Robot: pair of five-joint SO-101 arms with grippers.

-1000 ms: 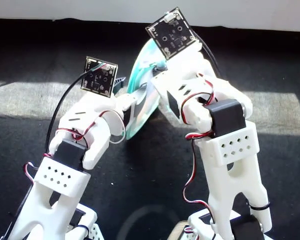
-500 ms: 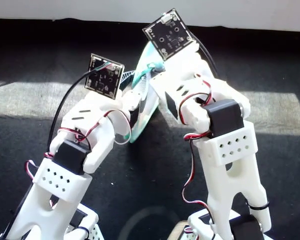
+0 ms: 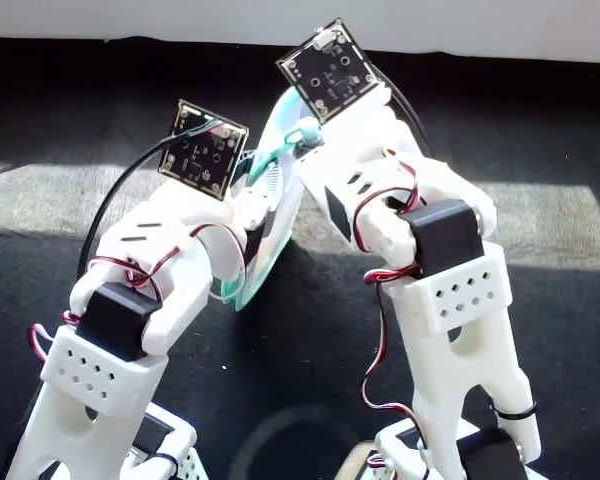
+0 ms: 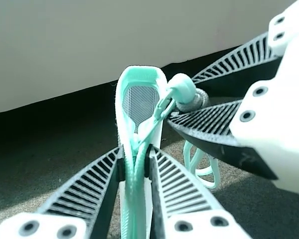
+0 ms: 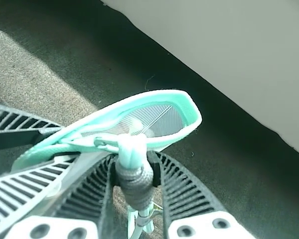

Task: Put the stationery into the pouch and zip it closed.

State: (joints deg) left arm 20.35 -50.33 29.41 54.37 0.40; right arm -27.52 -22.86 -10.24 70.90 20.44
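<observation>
Your left fingers (image 4: 89, 185) are clamped shut on the pouch (image 4: 139, 99) edge — right fingers (image 5: 182, 191) pinch the zip pull (image 5: 133, 180). Pouch stands on edge betw. both arms, over the dark desk (image 3: 540, 130).

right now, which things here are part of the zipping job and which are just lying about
Job: pouch; zip pull; left gripper, shut on the pouch; right gripper, shut on the zip pull.
Not the job: table; wall.
</observation>
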